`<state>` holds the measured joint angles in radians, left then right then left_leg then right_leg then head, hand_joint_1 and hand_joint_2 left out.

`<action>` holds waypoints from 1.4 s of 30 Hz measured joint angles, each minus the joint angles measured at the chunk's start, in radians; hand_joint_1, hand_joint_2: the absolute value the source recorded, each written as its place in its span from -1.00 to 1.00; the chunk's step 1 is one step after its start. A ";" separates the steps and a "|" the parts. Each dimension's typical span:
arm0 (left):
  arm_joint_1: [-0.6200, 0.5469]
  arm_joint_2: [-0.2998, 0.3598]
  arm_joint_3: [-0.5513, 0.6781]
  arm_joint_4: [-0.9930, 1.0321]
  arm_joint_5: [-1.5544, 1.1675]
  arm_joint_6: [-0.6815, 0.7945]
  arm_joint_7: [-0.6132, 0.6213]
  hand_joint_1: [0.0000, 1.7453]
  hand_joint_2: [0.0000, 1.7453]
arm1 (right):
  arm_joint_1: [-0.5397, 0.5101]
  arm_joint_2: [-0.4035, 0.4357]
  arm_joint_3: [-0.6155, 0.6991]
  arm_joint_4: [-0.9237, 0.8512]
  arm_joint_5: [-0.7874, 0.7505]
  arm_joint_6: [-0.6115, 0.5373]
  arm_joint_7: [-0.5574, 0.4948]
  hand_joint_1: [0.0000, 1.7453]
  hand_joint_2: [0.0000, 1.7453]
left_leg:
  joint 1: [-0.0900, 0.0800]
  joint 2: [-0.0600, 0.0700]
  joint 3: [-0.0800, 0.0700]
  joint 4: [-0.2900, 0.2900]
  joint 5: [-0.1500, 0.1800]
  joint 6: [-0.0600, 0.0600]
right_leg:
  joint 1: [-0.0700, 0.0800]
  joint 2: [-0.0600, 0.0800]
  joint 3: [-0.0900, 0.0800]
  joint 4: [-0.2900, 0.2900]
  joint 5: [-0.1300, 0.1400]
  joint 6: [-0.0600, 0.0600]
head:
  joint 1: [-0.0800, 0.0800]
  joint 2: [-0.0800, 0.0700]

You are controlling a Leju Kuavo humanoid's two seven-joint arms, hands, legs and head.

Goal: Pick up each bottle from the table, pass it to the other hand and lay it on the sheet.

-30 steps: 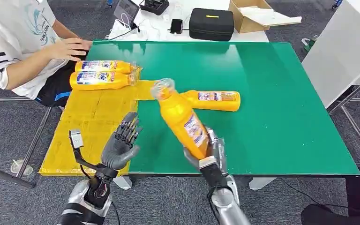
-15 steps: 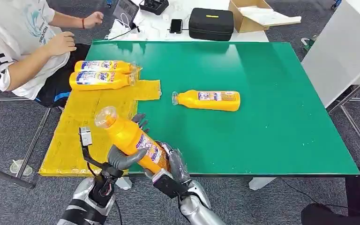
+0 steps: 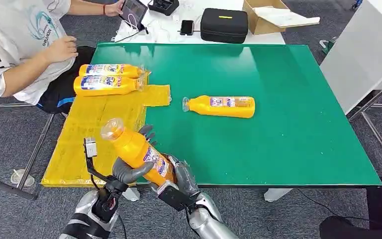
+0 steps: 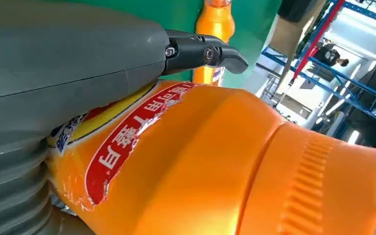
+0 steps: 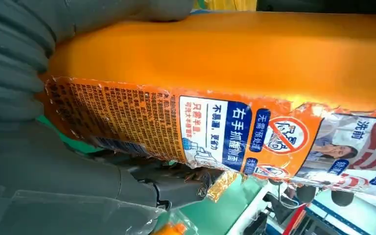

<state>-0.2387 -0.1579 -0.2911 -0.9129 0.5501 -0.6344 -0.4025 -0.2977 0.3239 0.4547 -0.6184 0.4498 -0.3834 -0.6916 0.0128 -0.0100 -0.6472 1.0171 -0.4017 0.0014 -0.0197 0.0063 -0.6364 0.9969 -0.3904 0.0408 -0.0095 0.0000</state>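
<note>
Handover step in progress. Orange plastic bottle with clear cap and printed label (image 3: 137,150) is tilted, cap up-left, above the near table edge where the yellow sheet (image 3: 87,129) meets the green table top (image 3: 278,124). Right hand (image 3: 179,178) clasps its base; left hand (image 3: 128,167) has thumb and fingers spread open around its middle. Judged next: right hand lets go, left carries the bottle left onto the sheet.

Two like bottles (image 3: 110,78) lie at the sheet's far end; one more (image 3: 220,106) lies mid-table. A seated person (image 3: 15,45) is at far left, close to the sheet.
</note>
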 measured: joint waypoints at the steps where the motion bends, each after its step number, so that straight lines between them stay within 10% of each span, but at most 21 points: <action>1: 0.000 0.000 0.000 0.002 0.000 0.000 0.000 -1.00 1.00 | 0.000 0.000 0.000 0.001 0.000 0.000 0.000 0.92 1.00 | 0.000 0.000 0.000 0.000 0.000 0.000 | 0.000 0.000 0.000 0.000 0.000 0.000 | 0.000 0.000; 2: 0.000 0.000 0.000 0.003 0.001 0.000 0.001 -0.86 1.00 | 0.000 0.000 0.000 0.003 0.000 0.000 0.002 0.94 1.00 | 0.000 0.000 0.000 0.000 0.000 0.000 | 0.000 0.000 0.000 0.000 0.000 0.000 | 0.000 0.000; 3: 0.000 0.000 0.000 0.003 0.001 0.000 0.001 1.00 1.00 | -0.001 0.000 0.000 0.005 0.000 0.000 0.005 0.94 1.00 | 0.000 0.000 0.000 0.000 0.000 0.000 | 0.000 0.000 0.000 0.000 0.000 0.000 | 0.000 0.000; 17: 0.013 0.002 0.002 -0.013 -0.005 0.004 -0.015 1.00 1.00 | -0.005 0.002 -0.002 0.021 -0.002 -0.001 0.016 0.90 1.00 | 0.000 0.000 0.000 0.000 0.000 0.000 | 0.000 0.000 0.000 0.000 0.000 0.000 | 0.000 0.000; 19: 0.016 0.002 0.005 -0.019 0.005 0.003 -0.008 1.00 1.00 | -0.006 0.002 -0.003 0.021 -0.001 -0.001 0.016 0.54 1.00 | 0.000 0.000 0.000 0.000 0.000 0.000 | 0.000 0.000 0.000 0.000 0.000 0.000 | 0.000 0.000; 21: 0.019 0.002 0.006 -0.026 0.013 0.002 -0.002 1.00 1.00 | -0.006 0.002 -0.003 0.021 0.000 -0.001 0.016 1.00 1.00 | 0.000 0.000 0.000 0.000 0.000 0.000 | 0.000 0.000 0.000 0.000 0.000 0.000 | 0.000 0.000; 24: 0.021 0.002 0.007 -0.037 0.034 0.000 0.013 1.00 1.00 | -0.006 0.003 -0.006 0.019 -0.006 0.000 0.012 0.92 1.00 | 0.000 0.000 0.000 0.000 0.000 0.000 | 0.000 0.000 0.000 0.000 0.000 0.000 | 0.000 0.000; 25: 0.023 0.001 0.008 -0.041 0.040 0.000 0.016 1.00 1.00 | -0.006 0.003 -0.006 0.016 -0.006 0.002 0.012 0.68 1.00 | 0.000 0.000 0.000 0.000 0.000 0.000 | 0.000 0.000 0.000 0.000 0.000 0.000 | 0.000 0.000; 26: 0.025 0.001 0.011 -0.045 0.050 -0.002 0.023 1.00 1.00 | -0.006 0.003 -0.006 0.014 -0.006 0.002 0.013 -0.88 1.00 | 0.000 0.000 0.000 0.000 0.000 0.000 | 0.000 0.000 0.000 0.000 0.000 0.000 | 0.000 0.000; 27: 0.025 0.001 0.014 -0.048 0.061 -0.005 0.031 1.00 1.00 | -0.006 0.003 -0.006 0.012 -0.005 0.003 0.016 -1.00 -1.00 | 0.000 0.000 0.000 0.000 0.000 0.000 | 0.000 0.000 0.000 0.000 0.000 0.000 | 0.000 0.000; 42: 0.028 -0.009 0.031 -0.079 0.109 -0.008 0.051 1.00 1.00 | -0.005 0.004 -0.047 -0.010 -0.115 0.186 0.009 -1.00 -1.00 | 0.000 0.000 0.000 0.000 0.000 0.000 | 0.000 0.000 0.000 0.000 0.000 0.000 | 0.000 0.000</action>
<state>-0.2108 -0.1671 -0.2605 -0.9922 0.6588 -0.6428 -0.3517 -0.3027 0.3281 0.4078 -0.6287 0.3349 -0.1976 -0.6828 0.0128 -0.0096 -0.6474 1.0171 -0.4016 0.0014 -0.0196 0.0064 -0.6368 0.9969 -0.3902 0.0407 -0.0095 0.0004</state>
